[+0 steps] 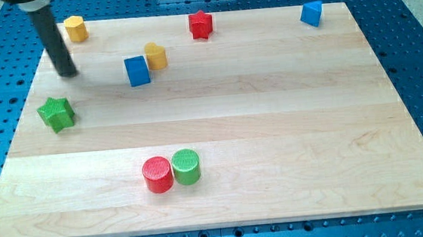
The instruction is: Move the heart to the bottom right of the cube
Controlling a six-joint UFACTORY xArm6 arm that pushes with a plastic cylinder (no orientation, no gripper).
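The yellow heart [155, 55] stands on the wooden board, touching the upper right corner of the blue cube [137, 70]. My tip [67, 72] is at the board's left side, well to the left of the cube and heart, and above the green star [56, 114]. The rod rises from the tip toward the view's top left.
A yellow hexagon [75, 28] is at the top left, a red star [201, 25] at the top middle, a blue triangle [311, 13] at the top right. A red cylinder [157, 174] and green cylinder [186, 167] touch near the bottom. The board's edge [220, 225] borders a blue perforated table.
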